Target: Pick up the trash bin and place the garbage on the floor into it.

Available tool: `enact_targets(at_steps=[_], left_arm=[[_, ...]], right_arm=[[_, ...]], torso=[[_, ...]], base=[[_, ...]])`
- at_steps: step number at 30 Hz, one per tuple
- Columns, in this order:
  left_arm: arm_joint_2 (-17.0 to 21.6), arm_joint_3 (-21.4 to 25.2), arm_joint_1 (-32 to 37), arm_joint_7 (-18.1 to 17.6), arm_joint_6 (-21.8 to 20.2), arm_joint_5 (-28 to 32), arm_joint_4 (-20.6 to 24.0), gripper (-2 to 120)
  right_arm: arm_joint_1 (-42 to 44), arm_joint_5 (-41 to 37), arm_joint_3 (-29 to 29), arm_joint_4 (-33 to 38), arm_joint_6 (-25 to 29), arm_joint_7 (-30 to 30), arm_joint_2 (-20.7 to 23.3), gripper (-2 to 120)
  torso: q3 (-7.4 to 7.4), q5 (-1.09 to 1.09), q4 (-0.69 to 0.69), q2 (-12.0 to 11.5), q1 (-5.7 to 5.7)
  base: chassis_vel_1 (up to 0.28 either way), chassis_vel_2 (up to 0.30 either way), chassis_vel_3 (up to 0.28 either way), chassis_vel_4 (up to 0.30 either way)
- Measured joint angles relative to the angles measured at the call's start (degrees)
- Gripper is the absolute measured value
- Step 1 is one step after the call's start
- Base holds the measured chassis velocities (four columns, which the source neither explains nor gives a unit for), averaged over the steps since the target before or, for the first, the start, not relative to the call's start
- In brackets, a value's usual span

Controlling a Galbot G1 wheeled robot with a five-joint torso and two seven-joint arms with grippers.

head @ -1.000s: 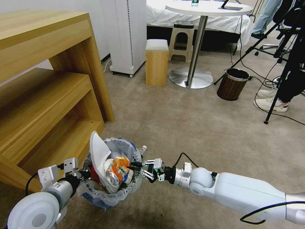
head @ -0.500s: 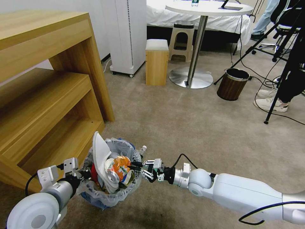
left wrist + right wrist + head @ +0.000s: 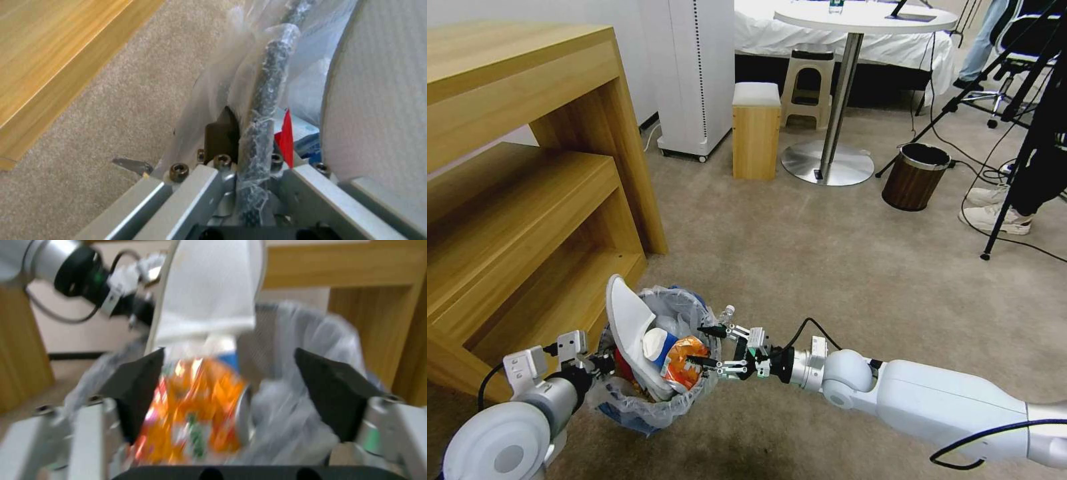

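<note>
The trash bin (image 3: pixel 647 407), lined with a crinkled clear bag, hangs just above the beige floor (image 3: pixel 840 267). My left gripper (image 3: pixel 602 364) is shut on its near rim; the left wrist view shows the black, plastic-wrapped rim (image 3: pixel 265 100) clamped in the left gripper (image 3: pixel 249 143). Garbage fills the bin: a white slipper (image 3: pixel 627 327) standing up, a blue-white cup (image 3: pixel 657 343) and an orange can (image 3: pixel 684 360); a small bottle (image 3: pixel 727 312) is on the floor beside it. My right gripper (image 3: pixel 702 347) is open at the bin's rim. In its wrist view the right gripper (image 3: pixel 236 390) straddles the orange can (image 3: pixel 195 406) without holding it.
A wooden shelf unit (image 3: pixel 527 200) stands close on the left. Farther off are a wooden stool (image 3: pixel 756 130), a round table's base (image 3: pixel 827 163), a brown wood-look bin (image 3: pixel 916 177), and tripod legs with cables (image 3: pixel 1000 200) on the right. Open carpet lies ahead.
My right gripper has opened and let go of the orange can, which has sunk lower into the bin. The slipper has tipped slightly left. The left gripper still holds the rim.
</note>
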State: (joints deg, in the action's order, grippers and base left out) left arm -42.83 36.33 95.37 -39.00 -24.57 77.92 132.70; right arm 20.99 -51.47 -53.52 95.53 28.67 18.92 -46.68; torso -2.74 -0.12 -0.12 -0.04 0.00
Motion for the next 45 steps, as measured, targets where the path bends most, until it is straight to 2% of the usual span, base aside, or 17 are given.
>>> enact_targets(at_steps=[6, 12, 19, 27, 35, 41, 42, 45], left_arm=[[-1.0, 0.1, 0.6, 0.0, 0.0, -0.5, 0.2, 0], [-1.8, 0.2, 0.8, 0.1, -0.1, -1.0, 0.3, 0], [-3.3, 0.0, 0.7, 0.7, -0.2, -1.8, 0.3, 0], [-4.9, -0.4, -0.1, 1.2, -0.3, -2.5, 0.3, 0], [-4.3, 0.9, -1.0, 2.4, -0.3, -3.1, -1.1, 0], [-4.2, 1.2, -1.9, 3.0, -0.1, -3.1, -2.2, 0], [-4.3, 1.4, -2.1, 3.4, -0.1, -3.3, -2.9, 0], [-4.2, 1.7, -2.2, 3.7, 0.1, -3.6, -3.6, 0]], right_arm=[[2.0, 0.1, 5.6, 1.7, -0.6, -2.7, -1.7, 99], [3.5, -0.3, 11.1, 2.0, -1.3, -4.7, -2.3, 100], [5.4, 1.4, 16.7, -0.6, -2.5, -7.8, -0.5, 100], [11.5, 7.1, 25.6, -5.2, -4.9, -17.8, 0.8, 100], [18.1, 12.0, 33.6, -6.8, -7.4, -26.8, 0.8, 100], [21.0, 15.0, 36.6, -8.2, -8.9, -30.6, 0.8, 100], [22.2, 16.5, 37.7, -8.8, -10.5, -33.6, 0.7, 100], [23.0, 17.9, 39.0, -9.6, -11.1, -35.3, 0.5, 100]], torso=[[0.0, 0.0, 0.01, 0.0, 0.0], [0.0, 0.01, 0.01, 0.0, 0.0], [0.0, 0.0, 0.0, 0.0, 0.0], [0.0, 0.01, 0.0, 0.0, 0.0], [0.0, 0.01, 0.01, 0.0, 0.0], [0.0, 0.01, 0.0, 0.0, 0.0], [0.0, 0.0, 0.0, 0.0, 0.0], [0.0, 0.01, 0.0, 0.0, 0.0]], base=[[0.0, 0.0, 0.0, 0.0], [0.0, 0.0, 0.0, 0.0], [0.0, 0.0, 0.0, 0.0], [0.0, 0.0, 0.0, 0.0], [0.0, 0.0, 0.0, 0.0], [0.0, 0.0, 0.0, 0.0], [0.0, 0.0, 0.0, 0.0], [0.0, 0.0, 0.0, 0.0]])
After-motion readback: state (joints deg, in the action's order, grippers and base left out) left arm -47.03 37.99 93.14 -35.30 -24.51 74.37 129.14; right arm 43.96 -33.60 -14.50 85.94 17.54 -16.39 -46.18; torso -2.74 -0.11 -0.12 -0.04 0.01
